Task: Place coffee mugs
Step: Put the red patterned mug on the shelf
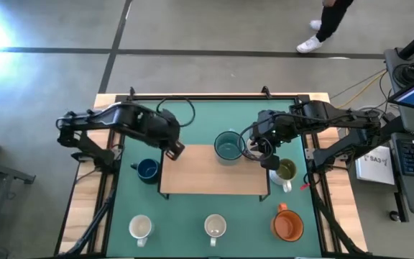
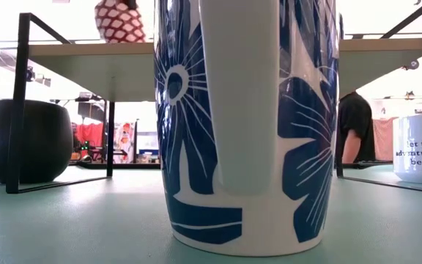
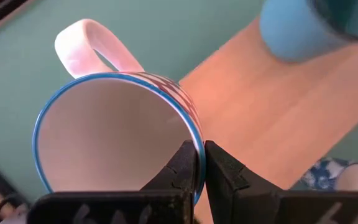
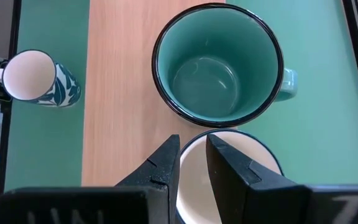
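A glossy glaze is being shown by the teal mug (image 4: 217,62); pale, smooth wood is being shown by the shelf (image 1: 214,173).

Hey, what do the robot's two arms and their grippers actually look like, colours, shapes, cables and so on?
Both arms are dark, nearly black, built of chunky jointed segments. From above, the left arm and right arm each carry thin black cables looping near the wrist. Up close, the left gripper and right gripper each have two matte black, wedge-shaped fingers with angular faceted edges, tapering to narrow tips from a wide black crossbar.
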Motion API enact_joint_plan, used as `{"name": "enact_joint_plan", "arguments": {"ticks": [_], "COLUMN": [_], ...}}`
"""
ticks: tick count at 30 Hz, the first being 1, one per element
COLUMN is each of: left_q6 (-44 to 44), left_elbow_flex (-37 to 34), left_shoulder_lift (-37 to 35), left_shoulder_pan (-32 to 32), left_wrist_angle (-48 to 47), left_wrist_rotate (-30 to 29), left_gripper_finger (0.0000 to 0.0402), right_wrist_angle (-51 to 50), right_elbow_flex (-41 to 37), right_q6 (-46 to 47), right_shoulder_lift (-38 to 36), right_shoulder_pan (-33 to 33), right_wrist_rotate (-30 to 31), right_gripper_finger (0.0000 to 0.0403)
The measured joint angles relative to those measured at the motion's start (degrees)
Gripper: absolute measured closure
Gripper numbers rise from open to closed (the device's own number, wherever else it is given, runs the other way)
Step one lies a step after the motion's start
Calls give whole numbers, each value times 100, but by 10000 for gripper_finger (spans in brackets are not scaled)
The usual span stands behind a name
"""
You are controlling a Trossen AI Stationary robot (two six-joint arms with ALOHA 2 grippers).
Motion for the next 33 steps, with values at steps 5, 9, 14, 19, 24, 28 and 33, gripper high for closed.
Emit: {"name": "enact_joint_plan", "arguments": {"ticks": [5,9,14,19,24,28,33], "left_q6": [97,219,301,33,-76,-106,-125], "left_elbow_flex": [444,792,989,687,411,357,355], "left_shoulder_lift": [396,723,876,782,784,782,776], "left_shoulder_pan": [-46,-112,-229,-238,-270,-265,-263], "left_wrist_angle": [23,36,27,2,18,23,23], "left_wrist_rotate": [193,330,298,376,625,606,446], "left_gripper_finger": [401,399,398,397,396,396,395], "right_wrist_angle": [-2,-26,-196,-210,-305,-302,-302], "right_elbow_flex": [0,-1,0,-2,-2,-2,-2], "right_q6": [-11,-11,-13,-13,-49,-92,-168], "right_shoulder_lift": [0,-2,-2,-2,-4,-7,-7], "right_shoulder_pan": [-2,-2,-2,-2,0,-1,-1], "right_wrist_rotate": [1,0,-1,-1,-1,-1,-1], "right_gripper_finger": [335,335,335,335,335,335,335]}}
